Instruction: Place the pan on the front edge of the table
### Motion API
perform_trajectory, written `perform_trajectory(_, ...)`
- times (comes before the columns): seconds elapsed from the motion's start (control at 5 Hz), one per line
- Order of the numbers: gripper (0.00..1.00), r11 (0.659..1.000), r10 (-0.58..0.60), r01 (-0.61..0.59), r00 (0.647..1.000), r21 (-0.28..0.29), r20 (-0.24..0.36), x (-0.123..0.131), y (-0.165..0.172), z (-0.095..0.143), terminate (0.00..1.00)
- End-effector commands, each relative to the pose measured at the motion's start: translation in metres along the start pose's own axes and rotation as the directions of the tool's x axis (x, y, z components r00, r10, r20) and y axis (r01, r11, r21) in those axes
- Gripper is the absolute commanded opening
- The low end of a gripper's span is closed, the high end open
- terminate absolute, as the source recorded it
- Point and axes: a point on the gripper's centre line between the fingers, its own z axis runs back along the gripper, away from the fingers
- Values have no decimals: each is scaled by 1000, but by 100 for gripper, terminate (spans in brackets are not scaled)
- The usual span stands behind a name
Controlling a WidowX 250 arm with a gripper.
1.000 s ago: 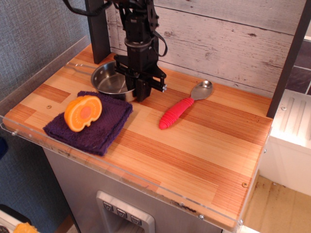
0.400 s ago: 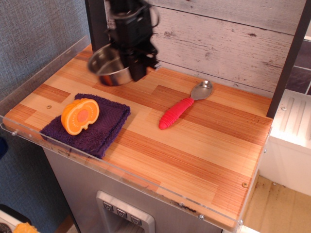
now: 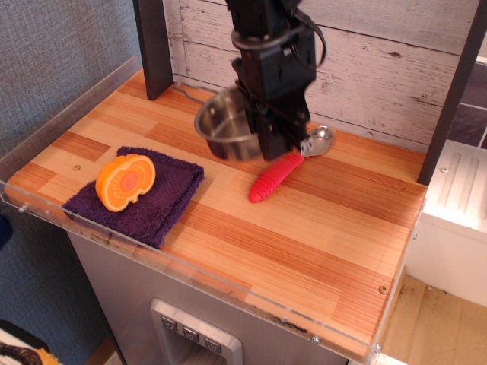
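The pan (image 3: 225,129) hangs tilted in the air above the table (image 3: 304,228), its rim pinched by the black gripper (image 3: 268,137). Red-handled spoon (image 3: 285,167) lies just beside it; orange toy (image 3: 125,181) on the purple towel (image 3: 163,199) well apart. No readable writing anywhere.

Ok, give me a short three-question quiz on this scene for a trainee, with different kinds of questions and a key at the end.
1. True or false: the pan rests flat on the table.
2. What does the orange toy lie on? A) bare wood B) purple cloth C) the spoon
3. Fill in: the spoon has a ____ handle.

Key: 1. False; the tool holds it tilted in the air, above the wood. 2. B. 3. Red.
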Motion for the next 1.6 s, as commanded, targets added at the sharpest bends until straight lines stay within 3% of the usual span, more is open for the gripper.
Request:
perform_trajectory(0.0,0,968,-249,249,968,-5,-40,-20,-29,2,0)
perform_trajectory(0.2,0,928,-373,368,921,-65,-111,-27,-37,-17,0)
perform_trajectory(0.4,0,848,-530,511,823,-144,-204,-39,-45,-41,0)
perform_trajectory(0.6,0,779,-627,595,746,-198,-225,-45,-55,-54,0)
perform_trajectory(0.8,0,700,-714,676,657,-229,-241,-47,-70,-63,0)
perform_trajectory(1.0,0,645,-764,727,596,-237,-249,-49,-82,-67,0)
perform_trajectory(1.4,0,604,-797,729,557,-323,-232,-55,-95,-80,0)
